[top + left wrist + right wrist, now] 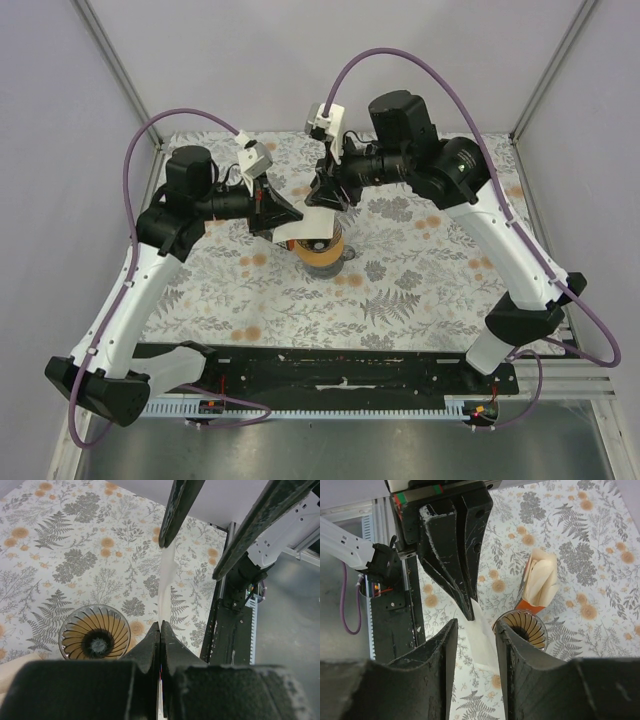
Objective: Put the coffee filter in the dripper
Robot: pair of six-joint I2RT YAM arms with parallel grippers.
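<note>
The coffee filter (485, 640), a thin white sheet, hangs well above the table beside the dripper (524, 628), a ribbed see-through cone with a tan collar. My left gripper (160, 625) is shut on the filter's upper edge (167, 575). My right gripper (475, 625) is open, one finger on each side of the hanging paper, and its right finger stands just in front of the dripper's rim. From above, both grippers meet over the dripper (322, 248), the left gripper (285, 216) to its left and the right gripper (325, 197) behind it, with the filter (303, 228) white between them.
An orange carton (538, 582) holding cream papers stands just left of the dripper. The black base rail (395, 615) lies along the table's near edge. A floral cloth (400, 290) covers the table.
</note>
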